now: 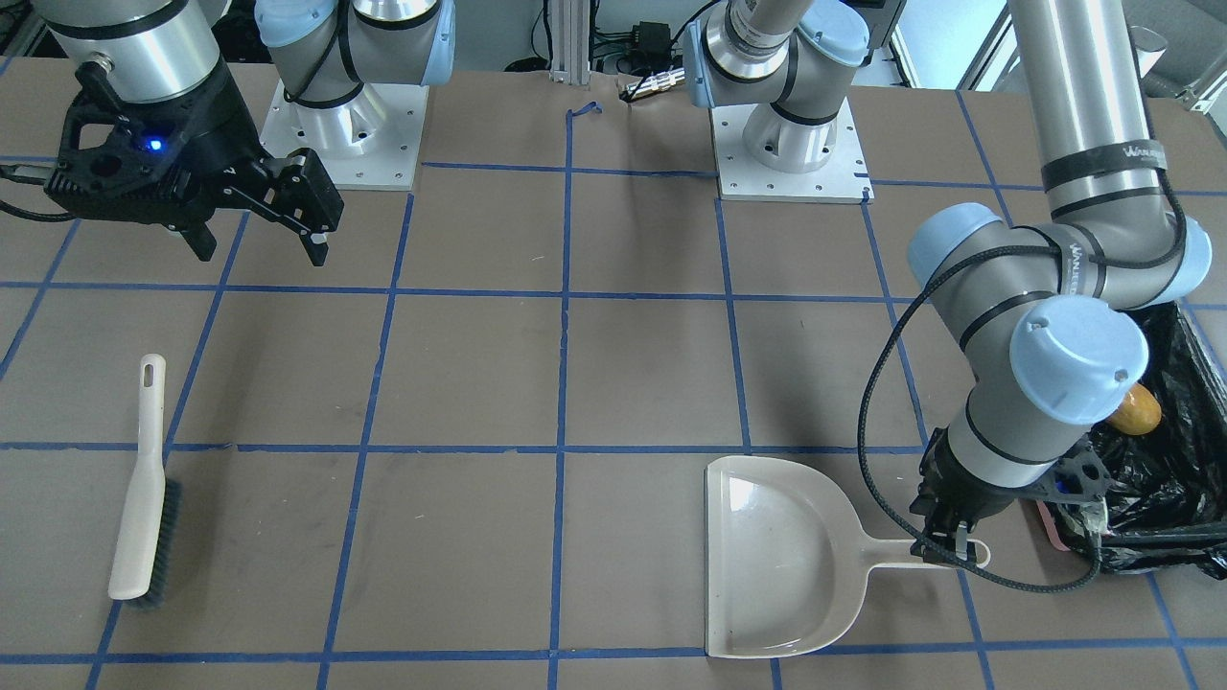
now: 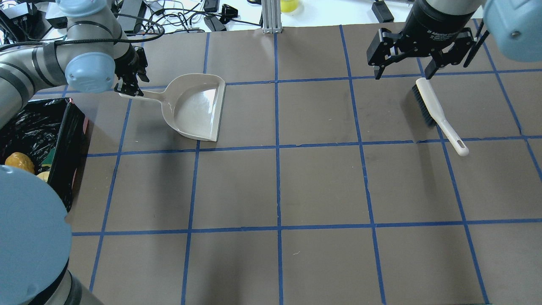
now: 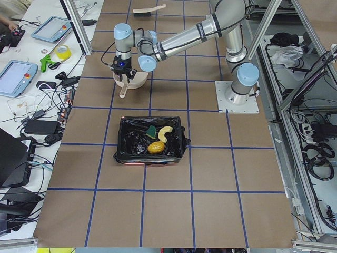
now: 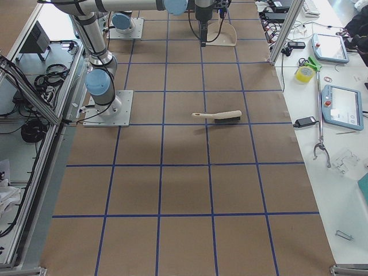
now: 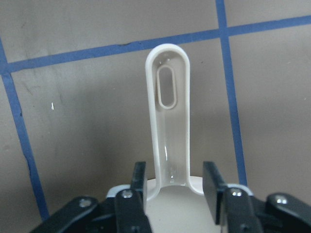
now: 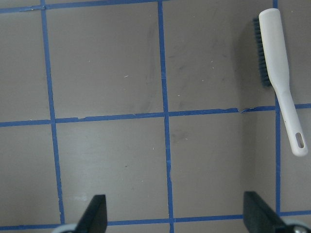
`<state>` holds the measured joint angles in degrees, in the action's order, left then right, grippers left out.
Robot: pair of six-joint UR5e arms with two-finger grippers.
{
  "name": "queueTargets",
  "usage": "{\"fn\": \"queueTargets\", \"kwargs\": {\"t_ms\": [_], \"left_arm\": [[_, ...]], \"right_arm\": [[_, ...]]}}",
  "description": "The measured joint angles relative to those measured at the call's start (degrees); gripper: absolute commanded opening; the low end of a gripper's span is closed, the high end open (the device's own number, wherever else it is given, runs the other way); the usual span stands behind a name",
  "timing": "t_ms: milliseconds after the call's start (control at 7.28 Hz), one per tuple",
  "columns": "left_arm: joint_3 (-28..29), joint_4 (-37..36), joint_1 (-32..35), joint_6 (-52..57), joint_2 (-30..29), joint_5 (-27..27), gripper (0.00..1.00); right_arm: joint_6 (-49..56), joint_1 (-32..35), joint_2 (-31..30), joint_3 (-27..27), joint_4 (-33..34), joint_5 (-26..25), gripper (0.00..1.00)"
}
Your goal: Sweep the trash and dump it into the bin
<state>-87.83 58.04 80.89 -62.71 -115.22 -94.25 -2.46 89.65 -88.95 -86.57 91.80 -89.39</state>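
Observation:
The bin (image 2: 73,135) with its black bag stands at the table's left end. It holds the golden-brown lump (image 1: 1136,410), which also shows in the exterior left view (image 3: 156,148) beside the tan croissant piece (image 3: 166,133) and the sponge (image 3: 151,130). The beige dustpan (image 2: 194,106) lies empty on the table. My left gripper (image 5: 173,187) is well above the dustpan handle (image 5: 167,126), its fingers not around it, with a small gap, open. My right gripper (image 2: 402,74) is open and empty, high above the brush (image 2: 438,114).
The brush (image 1: 144,479) lies flat on the table, bristles sideways. The left arm's elbow (image 1: 1074,355) hangs over the bin's near side. The arm bases (image 1: 791,144) stand at the table's robot edge. Cables lie beyond the far edge (image 2: 182,17).

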Motion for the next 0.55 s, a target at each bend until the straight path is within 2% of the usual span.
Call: {"fn": "queueTargets", "kwargs": {"t_ms": [137, 412, 549], "left_arm": [[-0.06, 0.92, 0.12, 5.43, 1.79, -0.01, 0.9], [-0.14, 3.28, 0.64, 15.13, 5.61, 0.89, 1.0], [-0.43, 4.51, 0.84, 20.41, 7.27, 2.0, 1.0]], "right_arm": [[0.0, 0.0, 0.0, 0.0, 0.03, 0.0, 1.0], [0.0, 0.0, 0.0, 0.0, 0.05, 0.0, 1.0], [0.0, 0.0, 0.0, 0.0, 0.03, 0.0, 1.0]]}}
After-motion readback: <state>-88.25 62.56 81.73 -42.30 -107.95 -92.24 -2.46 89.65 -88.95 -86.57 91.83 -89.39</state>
